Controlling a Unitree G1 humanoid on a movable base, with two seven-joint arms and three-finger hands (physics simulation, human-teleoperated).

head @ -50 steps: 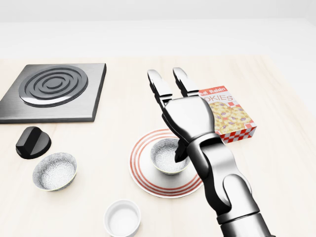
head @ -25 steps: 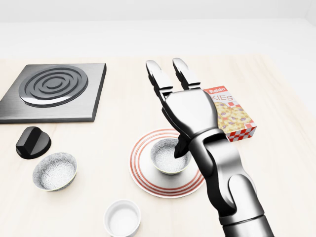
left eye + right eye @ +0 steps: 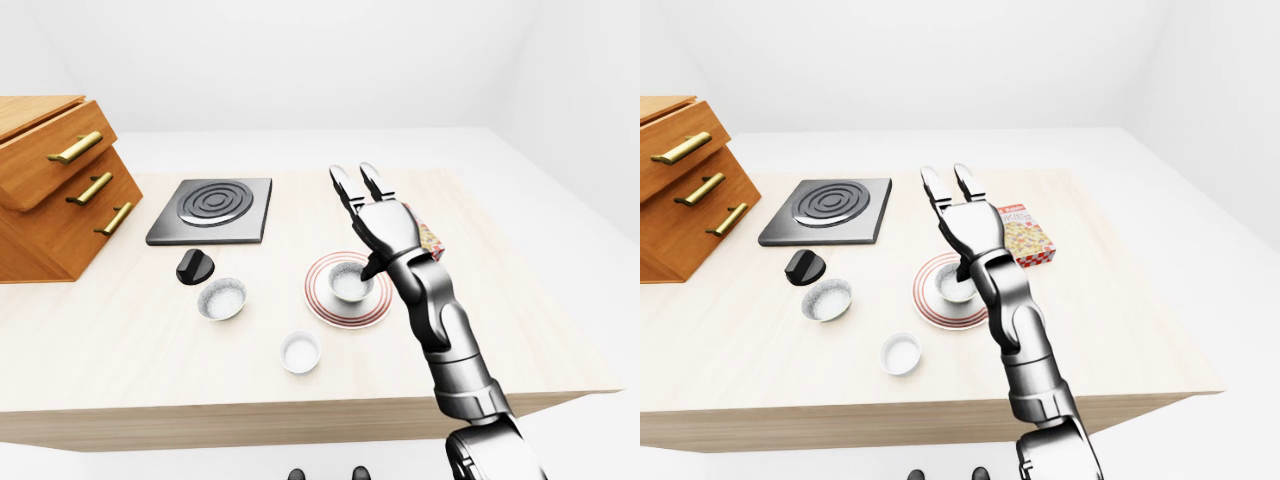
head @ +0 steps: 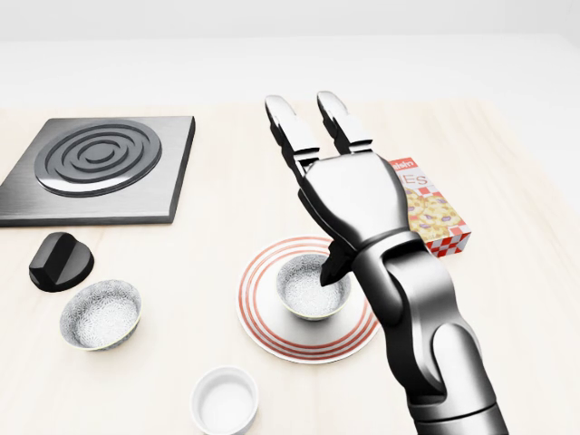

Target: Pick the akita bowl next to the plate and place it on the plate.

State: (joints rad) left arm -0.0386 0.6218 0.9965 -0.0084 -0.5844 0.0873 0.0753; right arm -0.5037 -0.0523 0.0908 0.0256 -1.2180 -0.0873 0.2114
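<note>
A speckled grey akita bowl (image 4: 306, 292) rests upright in the middle of the red-ringed plate (image 4: 263, 328). My right hand (image 4: 308, 186) hovers over the plate's right side, open, two fingers stretched toward the top of the head view. Its thumb points down at the bowl's right rim, and I cannot tell if it touches. Nothing is held. A second akita bowl (image 4: 101, 314) sits on the table left of the plate. My left hand does not show in any view.
A cookie box (image 4: 435, 217) lies right of the plate, partly behind my hand. A small white bowl (image 4: 225, 399) sits below the plate, with a black knob (image 4: 60, 261) and a stove burner (image 4: 100, 168) at the left. A wooden drawer cabinet (image 3: 50, 190) stands at the table's far left.
My right hand has lifted a little, covering more of the cookie box. The bowl stays put on the plate.
</note>
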